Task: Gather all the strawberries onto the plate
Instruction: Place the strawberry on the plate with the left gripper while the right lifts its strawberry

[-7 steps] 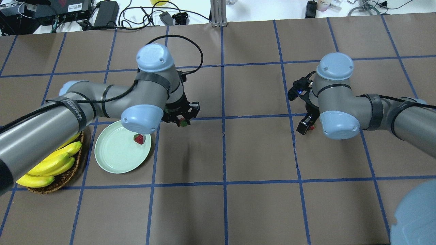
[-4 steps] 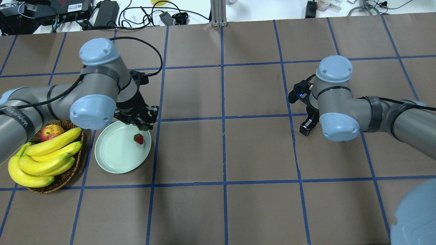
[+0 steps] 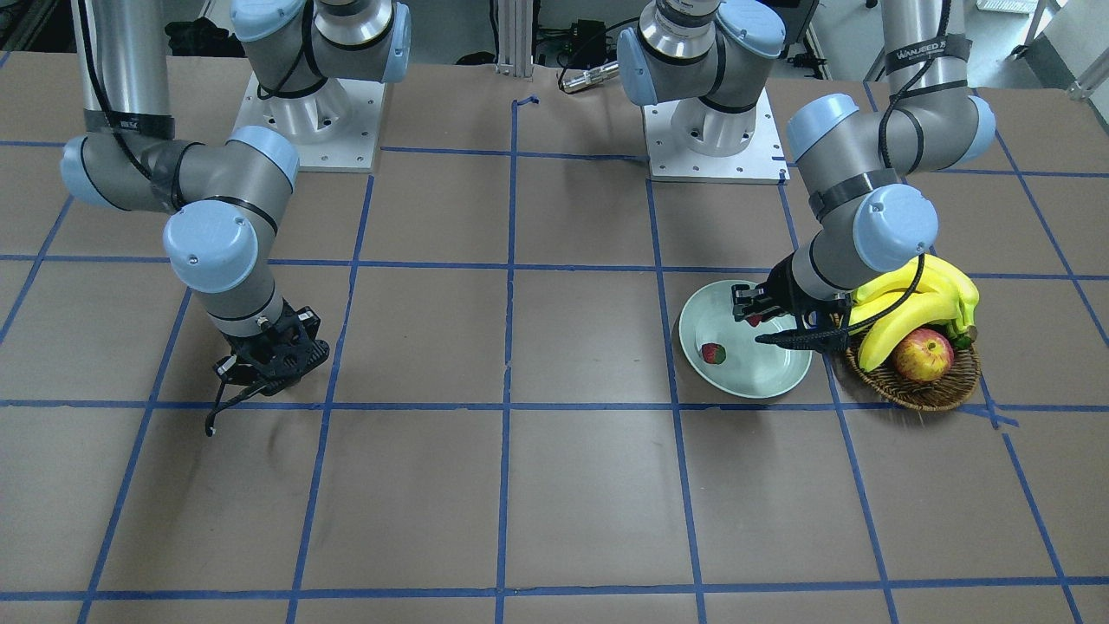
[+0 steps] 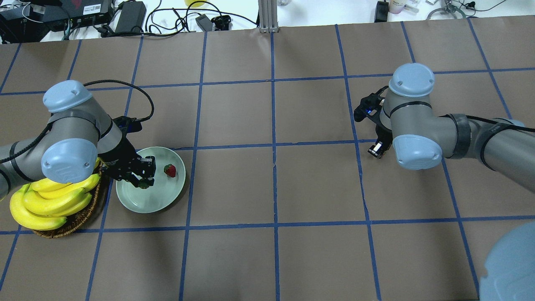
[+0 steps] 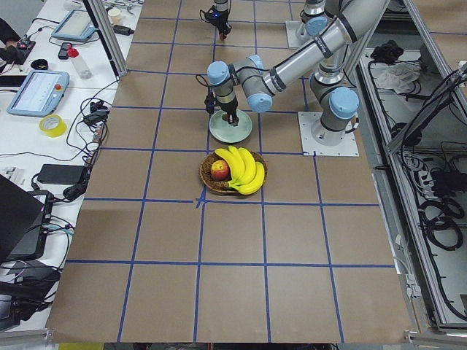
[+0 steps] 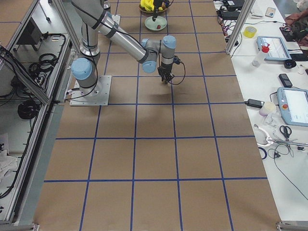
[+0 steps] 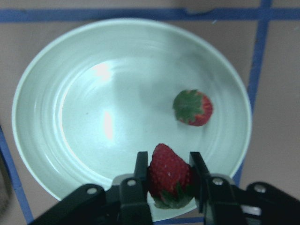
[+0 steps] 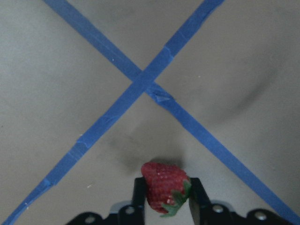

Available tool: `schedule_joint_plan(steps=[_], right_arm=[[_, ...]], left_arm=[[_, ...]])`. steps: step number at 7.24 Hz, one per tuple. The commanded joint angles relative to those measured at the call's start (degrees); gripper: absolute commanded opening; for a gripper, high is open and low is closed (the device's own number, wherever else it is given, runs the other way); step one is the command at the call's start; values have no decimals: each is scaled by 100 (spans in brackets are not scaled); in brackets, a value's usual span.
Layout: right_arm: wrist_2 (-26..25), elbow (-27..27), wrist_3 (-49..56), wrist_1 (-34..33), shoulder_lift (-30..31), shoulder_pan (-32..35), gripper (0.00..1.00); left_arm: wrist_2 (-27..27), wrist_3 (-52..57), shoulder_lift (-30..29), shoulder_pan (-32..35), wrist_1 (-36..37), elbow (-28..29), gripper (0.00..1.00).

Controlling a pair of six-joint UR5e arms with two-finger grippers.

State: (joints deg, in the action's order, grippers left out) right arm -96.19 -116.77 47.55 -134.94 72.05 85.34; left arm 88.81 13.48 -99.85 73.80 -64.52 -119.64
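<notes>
The pale green plate (image 4: 138, 202) sits left of centre, also in the left wrist view, but right of centre in the front view (image 3: 762, 377). One strawberry (image 4: 169, 170) lies in it, also in the left wrist view (image 7: 193, 108). My left gripper (image 4: 144, 175) hangs over the plate, shut on a second strawberry (image 7: 166, 176). My right gripper (image 4: 377, 149) is far to the right above bare table. It is shut on a third strawberry (image 8: 161, 183) just above a crossing of blue tape.
A brown wicker basket (image 4: 79, 219) with bananas (image 4: 46, 200) and a red-yellow apple (image 3: 923, 355) stands against the plate's left side, under my left arm. Cables and electronics (image 4: 125, 16) lie along the far edge.
My left arm has swung left with its strawberry, from beyond the plate's right rim to above the plate. The right arm has hardly moved.
</notes>
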Motion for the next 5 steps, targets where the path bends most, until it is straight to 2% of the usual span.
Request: schedule_joint_plan(steps=[1,3,4,5], right_arm=[[13,189,-17,99,81,9,0],[406,383,-1293,388,187,428,0],[617,540,-2075,468,178,857,0],[1011,820,-3014,834,161,1218,0]], left_arm=[[13,-256,27,-6,1,28,100],[-22,-557,307,169,-165,412,100],[-4,-688,421,475,-523,745,100],[-22,-933,457,730,-596,1036,100]])
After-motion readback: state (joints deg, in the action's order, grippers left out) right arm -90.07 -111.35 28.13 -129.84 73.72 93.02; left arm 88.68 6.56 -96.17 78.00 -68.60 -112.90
